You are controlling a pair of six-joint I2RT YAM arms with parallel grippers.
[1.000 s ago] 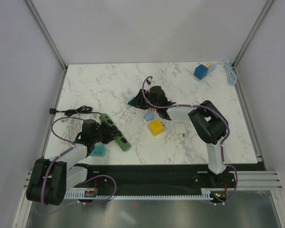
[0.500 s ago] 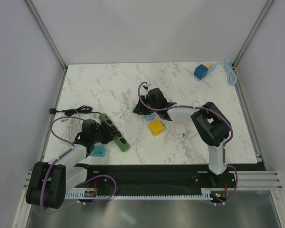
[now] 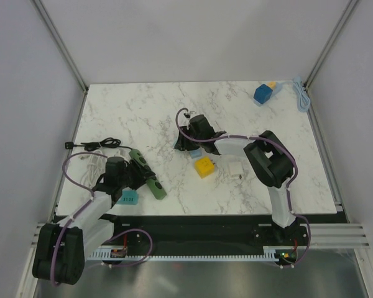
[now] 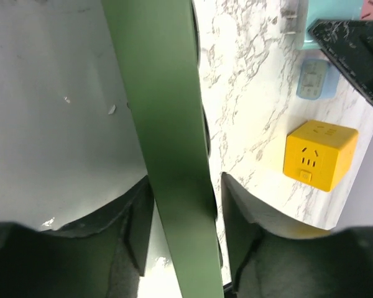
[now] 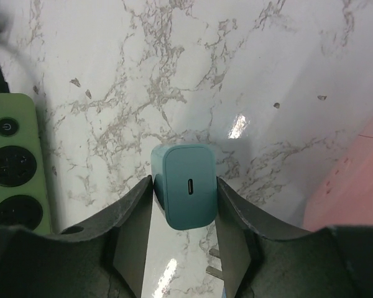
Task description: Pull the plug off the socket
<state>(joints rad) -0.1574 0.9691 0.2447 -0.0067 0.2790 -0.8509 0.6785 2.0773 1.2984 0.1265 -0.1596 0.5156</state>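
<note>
right tool (image 5: 184,202) lowered, releasing teal plug (image 5: 186,180) | left tool (image 4: 185,186) open around power strip (image 4: 165,112)

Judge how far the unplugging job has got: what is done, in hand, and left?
Done: the teal plug looks free, prongs bare, apart from the green power strip. In hand: the right end effector releases the plug; the left end effector is open around the strip. Left: probably only withdrawing the arms.
</note>
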